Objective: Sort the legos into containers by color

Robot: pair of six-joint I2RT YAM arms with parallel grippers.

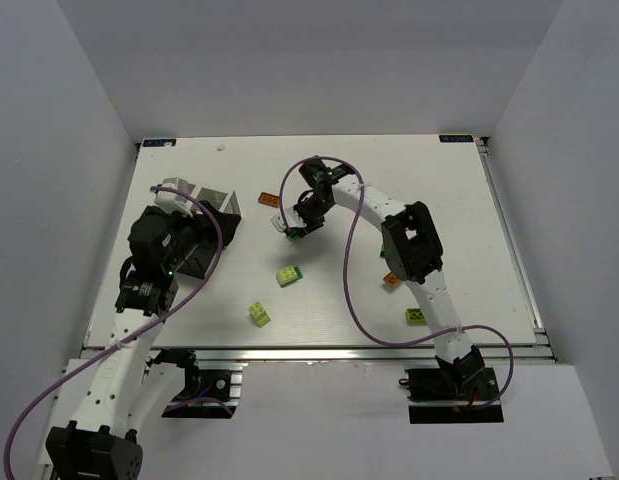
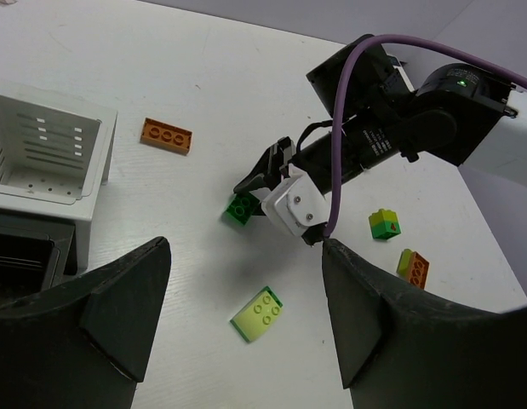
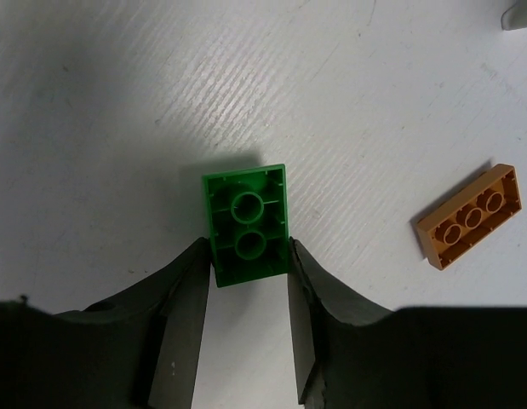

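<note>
Right gripper [image 3: 248, 249] has closed against both long sides of a small dark green plastic brick [image 3: 244, 213], which lies underside up on the white worktop [image 3: 118, 111] near an orange flat plastic brick [image 3: 467, 216]. Left gripper [image 2: 244, 256] hangs wide open and empty beside the white square open-topped box [image 2: 42, 153].

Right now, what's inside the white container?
The white container shows only bare slotted walls and a perforated floor. Its left part runs out of frame, so that corner is unseen.
</note>
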